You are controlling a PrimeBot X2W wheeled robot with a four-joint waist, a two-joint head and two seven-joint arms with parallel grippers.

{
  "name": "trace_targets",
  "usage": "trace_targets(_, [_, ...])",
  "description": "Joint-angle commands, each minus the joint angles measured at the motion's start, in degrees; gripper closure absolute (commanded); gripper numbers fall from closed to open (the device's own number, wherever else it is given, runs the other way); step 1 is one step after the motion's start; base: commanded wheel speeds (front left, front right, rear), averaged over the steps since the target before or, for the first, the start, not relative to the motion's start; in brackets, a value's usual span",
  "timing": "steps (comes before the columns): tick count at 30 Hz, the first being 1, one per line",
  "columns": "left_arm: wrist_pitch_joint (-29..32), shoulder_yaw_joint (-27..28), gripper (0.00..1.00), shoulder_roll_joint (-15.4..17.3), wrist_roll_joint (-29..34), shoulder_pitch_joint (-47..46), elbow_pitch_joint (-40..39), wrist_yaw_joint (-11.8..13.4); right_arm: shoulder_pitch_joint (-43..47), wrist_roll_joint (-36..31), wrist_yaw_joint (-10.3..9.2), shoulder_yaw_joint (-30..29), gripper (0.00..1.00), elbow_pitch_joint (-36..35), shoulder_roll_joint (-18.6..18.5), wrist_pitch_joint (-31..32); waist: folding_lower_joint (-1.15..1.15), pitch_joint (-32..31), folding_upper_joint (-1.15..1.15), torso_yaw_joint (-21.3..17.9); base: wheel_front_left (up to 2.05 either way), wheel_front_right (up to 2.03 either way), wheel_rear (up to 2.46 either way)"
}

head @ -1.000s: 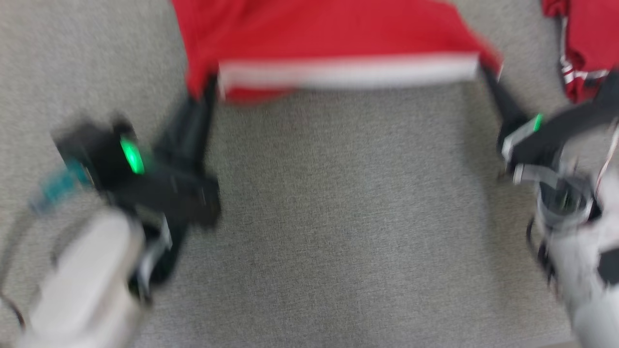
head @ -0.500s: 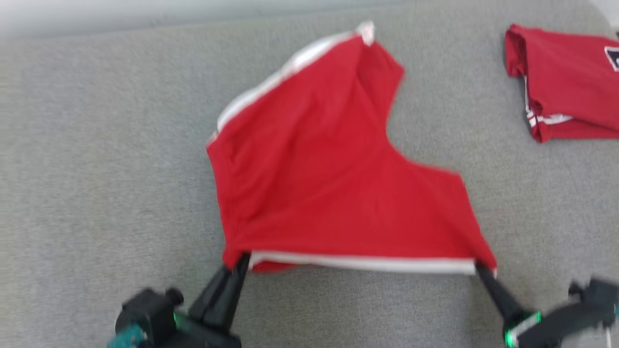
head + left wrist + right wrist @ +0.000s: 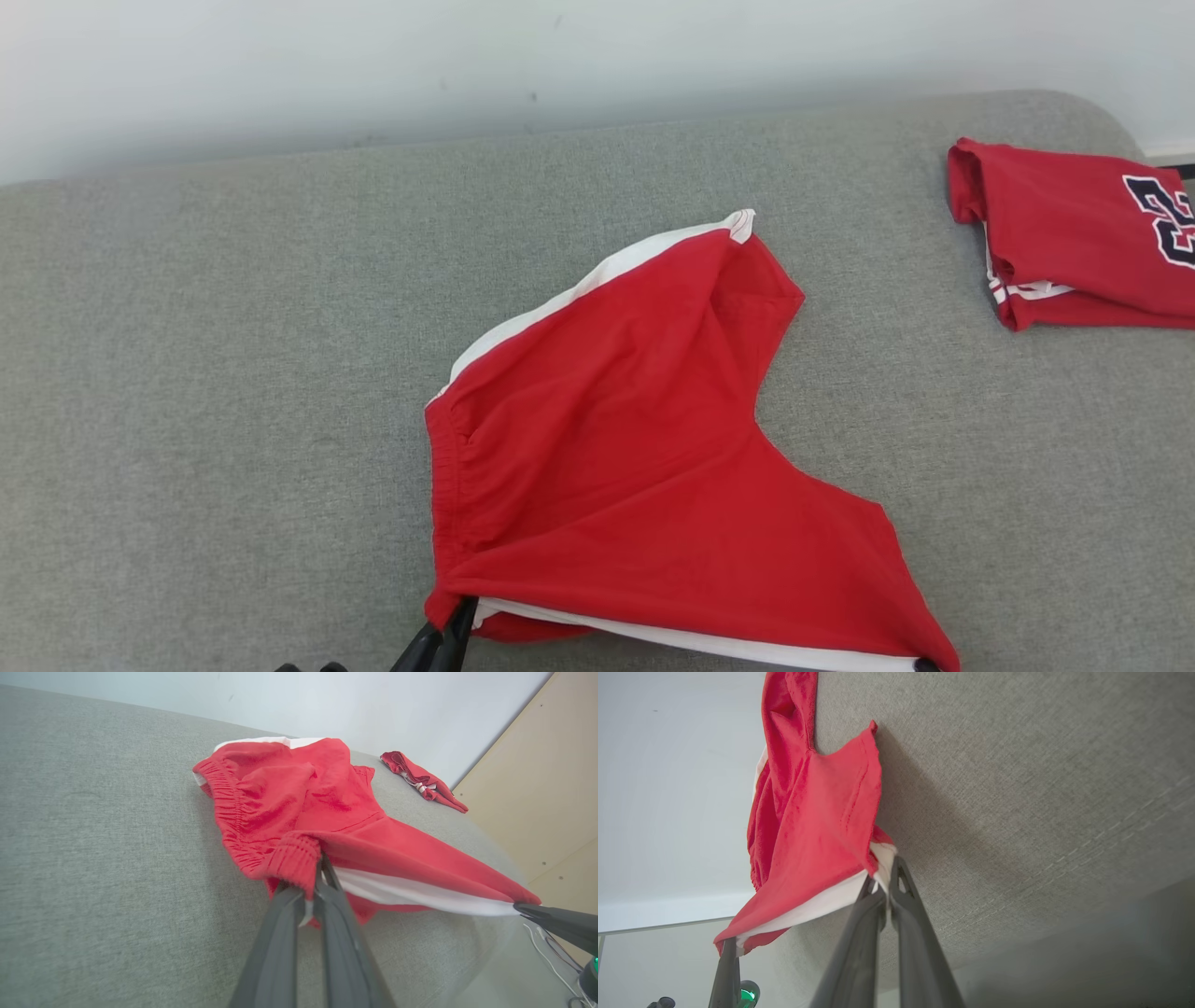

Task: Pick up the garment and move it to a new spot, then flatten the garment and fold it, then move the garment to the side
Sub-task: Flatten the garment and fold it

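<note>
Cloth sits pinched in both my claws: my left gripper (image 3: 319, 870) is closed tight on the elastic waistband corner of the red garment (image 3: 616, 467), my right gripper (image 3: 883, 879) is clamped on its white-striped hem corner, and the rest lies spread on the grey cushion (image 3: 233, 373).

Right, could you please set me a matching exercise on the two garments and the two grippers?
1 red shorts
2 folded red jersey
3 left gripper
4 right gripper

A shut on the elastic waistband
B lying at the grey cushion's far right
C shut on the white-striped hem corner
D spread mid-cushion, near edge stretched

Pairs: 1-D, 2-B, 3-A, 4-C
</note>
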Motion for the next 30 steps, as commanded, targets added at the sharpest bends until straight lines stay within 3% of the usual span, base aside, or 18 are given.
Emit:
trace_targets(1, [-0.27,0.46,1.0,-0.47,0.64,0.35,-0.05,-0.47,0.04,-0.43,0.0,-0.56,1.0,-0.19,0.35,0.44,0.01,-0.37,0.01,0.04,0.0,0.0,0.0])
trace_targets(8, [-0.26,2.22,1.0,-2.82,1.78,-1.2,0.6,-1.92,-3.99,1.03,0.0,-0.72,1.0,-0.66,0.46,-1.55,0.01,-0.36,0.01,0.39,0.0,0.0,0.0])
trace_targets(16, [-0.27,3.28,1.0,-5.46,3.86,-6.51,1.1,-2.93,-18.16,-2.38,0.01,-2.83,1.0,1.79,0.46,-1.23,0.01,2.25,0.01,1.65,0.0,0.0,0.0])
trace_targets(24, [-0.27,4.42,1.0,-8.48,3.32,-17.36,4.47,-3.35,-38.92,-8.0,0.01,-4.02,1.0,10.61,0.45,1.52,0.01,6.75,0.01,4.88,0.0,0.0,0.0])
trace_targets(30, [-0.26,3.76,1.0,-10.3,1.95,-25.81,10.12,-3.3,-53.7,-14.61,0.01,-5.94,1.0,22.31,0.43,1.55,0.01,10.14,0.01,7.37,0.0,0.0,0.0])
